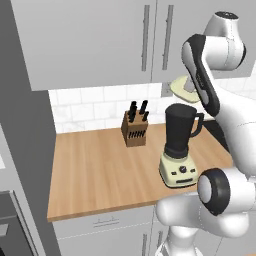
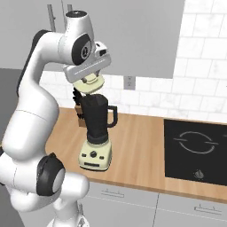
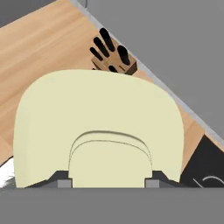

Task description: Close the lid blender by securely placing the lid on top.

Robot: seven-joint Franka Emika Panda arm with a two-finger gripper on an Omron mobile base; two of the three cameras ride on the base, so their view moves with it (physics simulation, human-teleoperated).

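You have the lid (image 2: 90, 84) pinched by its raised centre knob: in the hand view the two dark fingertips (image 3: 62, 179) sit tight against either side of the knob, with the broad cream disc spread out in front of them. Holding it by the knob leaves the whole rim free, which is what you need, because the rim is the part that must seat on the jar.

The gripper (image 2: 88, 80) hangs above the blender (image 2: 96, 135), and the lid is clear of the jar's mouth, with a gap of air between them in the right base view. In the left base view the lid (image 1: 183, 90) looks set off toward the wall side of the jar (image 1: 181, 127), and it appears tilted rather than level, so I judge you are not yet lined up for the drop.

Below the fingers, the blender stands upright on the wooden counter (image 1: 100, 170), its handle turned toward the cooktop (image 2: 197, 150). The knife block (image 3: 113, 61) lies beyond the fingers, past the far edge of the lid, well apart from the jar, so it should not get in the way.

Next you likely need to level the lid and centre it over the rim before lowering; a tilted descent risks catching one edge and leaving it loose.
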